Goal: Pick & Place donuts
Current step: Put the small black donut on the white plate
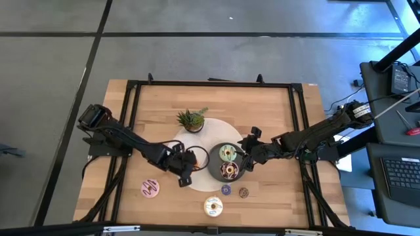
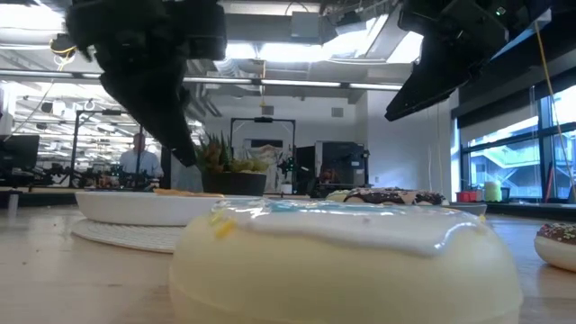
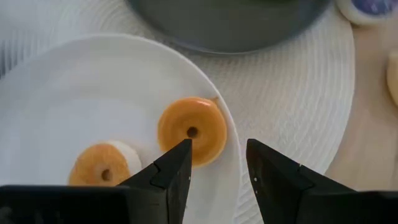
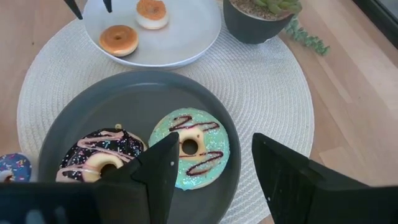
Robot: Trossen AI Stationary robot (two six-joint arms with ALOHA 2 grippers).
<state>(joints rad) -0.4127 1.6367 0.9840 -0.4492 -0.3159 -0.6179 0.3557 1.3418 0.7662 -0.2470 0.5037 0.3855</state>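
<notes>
We look down on a wooden worktop (image 1: 275,111) with a round white woven mat (image 4: 273,93) near its middle. On the mat sit a white plate (image 4: 186,31), a dark grey plate (image 4: 81,118) and a small potted plant (image 1: 191,120), the plant toward the far edge. The left gripper (image 3: 217,165) hangs over the white plate with its jaws apart and nothing between them; just past its fingertips lies an orange mini donut (image 3: 191,130) close to the plate's rim, and a second orange mini donut (image 3: 102,167) with a white side lies beside it on the same plate. The right gripper (image 4: 214,165) hangs over the dark grey plate, jaws apart and empty. On that plate a green-iced donut (image 4: 189,148) with dark drizzle lies next to a chocolate donut (image 4: 102,155) with sprinkles; the two are close together. The other donuts lie straight on the wood near the front edge: a pink donut (image 1: 150,189) toward the left front corner, a white-iced donut (image 1: 212,207) closest to the front edge, and between it and the grey plate a purple mini donut (image 1: 226,190) and a brown mini donut (image 1: 243,193) side by side. In the room behind the table, a person (image 2: 138,160) stands far off.
</notes>
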